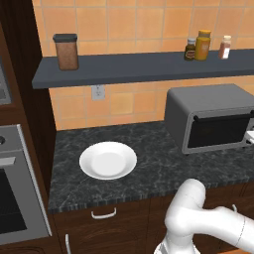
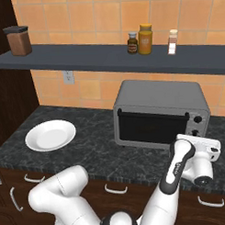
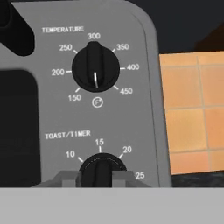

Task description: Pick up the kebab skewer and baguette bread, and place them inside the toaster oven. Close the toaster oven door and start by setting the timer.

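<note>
The grey toaster oven [image 1: 208, 106] [image 2: 159, 96] stands on the dark counter with its dark glass door [image 1: 221, 131] [image 2: 151, 126] shut upright. The kebab skewer and the baguette bread are hidden from every view. My gripper [image 3: 101, 177] [image 2: 194, 138] is at the oven's right control panel. Its two tips press in on either side of the toast/timer knob [image 3: 101, 168], whose grip bar stands roughly upright below the 15 mark. Above it is the temperature knob [image 3: 95, 66], untouched.
A bare white plate [image 1: 107, 160] [image 2: 50, 135] lies on the counter left of the oven. A dark shelf [image 1: 139, 67] overhead carries a brown canister [image 1: 66, 51] and three spice jars [image 2: 145, 38]. A built-in steel oven [image 1: 10, 198] stands at the far left.
</note>
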Controlling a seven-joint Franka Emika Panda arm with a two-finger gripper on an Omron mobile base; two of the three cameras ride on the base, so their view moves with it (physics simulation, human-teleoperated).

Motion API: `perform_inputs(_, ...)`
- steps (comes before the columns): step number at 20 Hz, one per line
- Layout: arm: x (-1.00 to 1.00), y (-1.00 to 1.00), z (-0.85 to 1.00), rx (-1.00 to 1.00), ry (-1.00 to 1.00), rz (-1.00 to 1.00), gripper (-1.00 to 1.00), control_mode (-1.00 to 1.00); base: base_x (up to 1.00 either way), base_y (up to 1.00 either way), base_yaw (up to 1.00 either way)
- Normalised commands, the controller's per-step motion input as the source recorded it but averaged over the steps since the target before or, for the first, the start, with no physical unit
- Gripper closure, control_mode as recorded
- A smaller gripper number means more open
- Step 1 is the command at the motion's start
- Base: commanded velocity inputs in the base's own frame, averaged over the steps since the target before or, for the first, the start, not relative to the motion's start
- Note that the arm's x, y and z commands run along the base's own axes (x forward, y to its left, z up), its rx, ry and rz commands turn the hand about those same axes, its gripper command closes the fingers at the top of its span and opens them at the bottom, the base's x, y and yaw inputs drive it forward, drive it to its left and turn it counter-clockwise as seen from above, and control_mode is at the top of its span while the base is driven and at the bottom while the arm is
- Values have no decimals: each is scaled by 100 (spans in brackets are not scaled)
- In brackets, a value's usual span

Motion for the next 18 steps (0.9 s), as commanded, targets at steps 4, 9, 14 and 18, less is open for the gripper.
perform_inputs(4, 11, 0, 35, 6, 0, -8, 100, -100, 0, 0, 0)
perform_inputs(9, 3, 1, 31, 5, 0, -12, 100, -100, 0, 0, 0)
perform_inputs(14, 1, 0, 29, 10, 0, -14, 100, -100, 0, 0, 0)
perform_inputs(18, 0, 1, 35, 15, 0, -13, 100, -100, 0, 0, 0)
